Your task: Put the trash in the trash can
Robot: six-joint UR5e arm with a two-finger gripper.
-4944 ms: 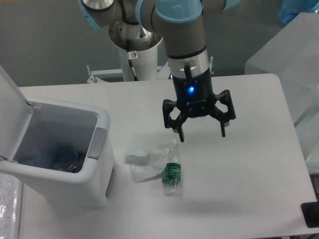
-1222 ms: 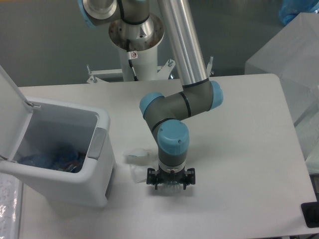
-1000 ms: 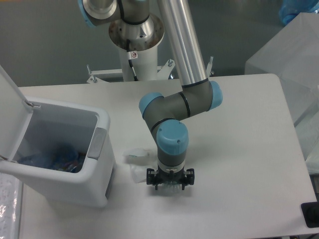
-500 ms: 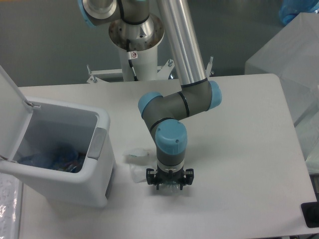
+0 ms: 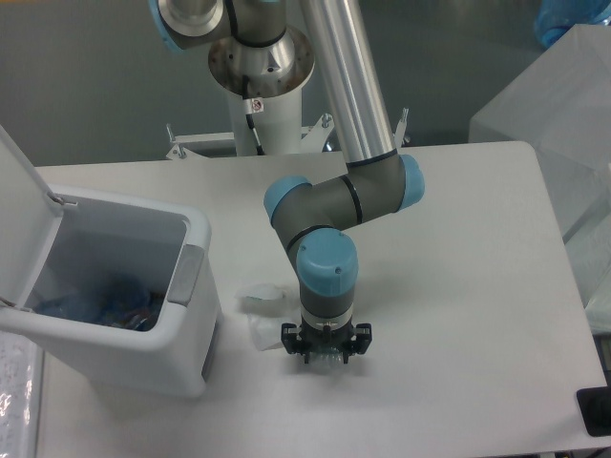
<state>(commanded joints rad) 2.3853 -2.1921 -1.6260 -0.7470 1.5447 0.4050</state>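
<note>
My gripper (image 5: 326, 351) points straight down at the table, its fingers on either side of the clear crushed bottle (image 5: 327, 357). Only a sliver of that bottle shows between the fingers, because the blue-capped wrist covers the rest. The fingertips are in view, but I cannot see whether they press on the bottle. The crumpled translucent wrapper (image 5: 260, 303) lies on the table just left of the gripper. At the left stands the white trash can (image 5: 187, 324), with its lid flipped up and some blue rubbish inside.
The arm's elbow and silver upper link rise behind the gripper toward the base at the back. A translucent box (image 5: 558, 105) stands at the right edge. A small black item (image 5: 597, 410) sits at the front right corner.
Since 4.9 s ago the gripper has come down from above the table onto the bottle. Over the last second the wrist has crept slightly left; the trash has not moved.
</note>
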